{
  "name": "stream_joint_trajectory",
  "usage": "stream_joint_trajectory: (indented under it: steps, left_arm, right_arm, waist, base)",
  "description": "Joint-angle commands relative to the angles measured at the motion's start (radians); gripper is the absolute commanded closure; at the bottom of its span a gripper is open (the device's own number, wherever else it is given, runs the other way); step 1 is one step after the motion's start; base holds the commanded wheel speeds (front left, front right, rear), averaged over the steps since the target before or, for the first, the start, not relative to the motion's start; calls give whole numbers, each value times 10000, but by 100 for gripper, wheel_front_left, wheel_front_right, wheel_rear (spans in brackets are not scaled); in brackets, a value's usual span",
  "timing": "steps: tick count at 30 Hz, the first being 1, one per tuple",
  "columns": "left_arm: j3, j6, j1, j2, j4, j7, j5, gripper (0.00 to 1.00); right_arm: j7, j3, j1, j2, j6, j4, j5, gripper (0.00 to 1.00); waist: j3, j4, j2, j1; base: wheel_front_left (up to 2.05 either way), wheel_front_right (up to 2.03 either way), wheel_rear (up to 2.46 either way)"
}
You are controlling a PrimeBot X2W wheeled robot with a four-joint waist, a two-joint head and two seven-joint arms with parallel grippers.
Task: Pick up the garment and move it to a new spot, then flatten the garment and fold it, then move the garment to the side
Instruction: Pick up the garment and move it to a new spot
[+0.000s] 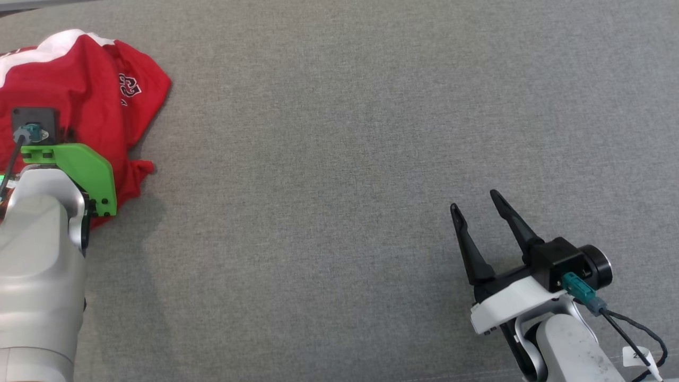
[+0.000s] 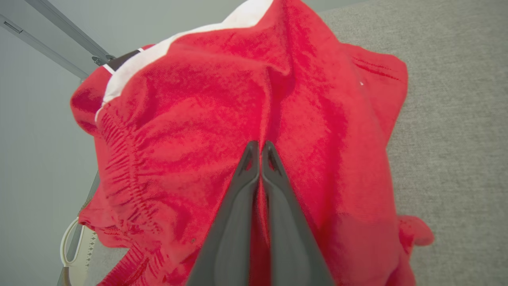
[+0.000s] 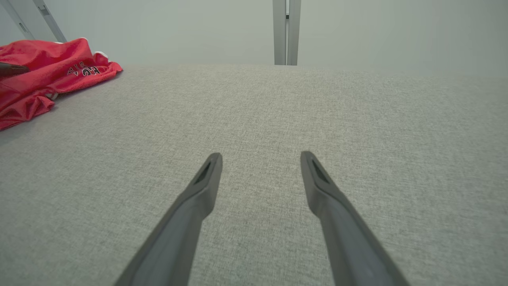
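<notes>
The garment (image 1: 106,95) is a red jersey with white trim and a printed number, lying crumpled at the far left of the grey table. In the left wrist view the left gripper (image 2: 260,145) has its two dark fingers pressed together, with a ridge of the red garment (image 2: 190,131) pinched between them. From the head camera the left arm's green bracket and camera mount cover the garment's middle, hiding the fingers. The right gripper (image 1: 473,200) hovers open over bare table at the lower right, far from the garment. Seen from the right wrist, the right gripper (image 3: 261,157) is open and the garment (image 3: 47,75) lies at the far left.
The grey fabric table surface (image 1: 339,159) stretches wide between the garment and the right gripper. A pale wall with metal rails (image 3: 286,31) stands behind the table's far edge. A white hanger-like object (image 2: 73,246) lies beside the garment near the table's edge.
</notes>
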Motion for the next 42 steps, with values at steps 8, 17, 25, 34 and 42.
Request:
stream_joint_trajectory:
  steps: [8, 17, 25, 34, 42]
  left_arm:
    - [-64, -386, -434, 292, -626, -934, -193, 100]
    - [-339, -1102, -788, -262, -3629, -520, -1144, 100]
    - [-1413, -1212, 507, -815, -8022, 1457, -2533, 100]
    - [-3488, -1218, 1953, -1694, -11025, 2519, -3922, 100]
    - [-4970, -1219, 3079, -1600, -9979, 1891, -4394, 100]
  right_arm:
    - [-31, -142, 286, 173, -13, 97, 124, 0]
    - [-33, -324, 611, 325, -13, 42, 242, 0]
    - [-31, -468, 787, 384, -13, -123, 374, 0]
    - [-31, -304, 669, 389, -13, -242, 807, 0]
    - [-31, -277, 946, 392, -12, -294, 1171, 0]
  waist:
    - [-1023, 389, 0, 0]
    - [-1717, -15, 0, 0]
    - [-1912, -1119, 0, 0]
    - [-1758, -2856, 0, 0]
    - [-1572, -4078, 0, 0]
  base:
    - [0, 0, 0]
    - [0, 0, 0]
    - [0, 0, 0]
    - [0, 0, 0]
    - [0, 0, 0]
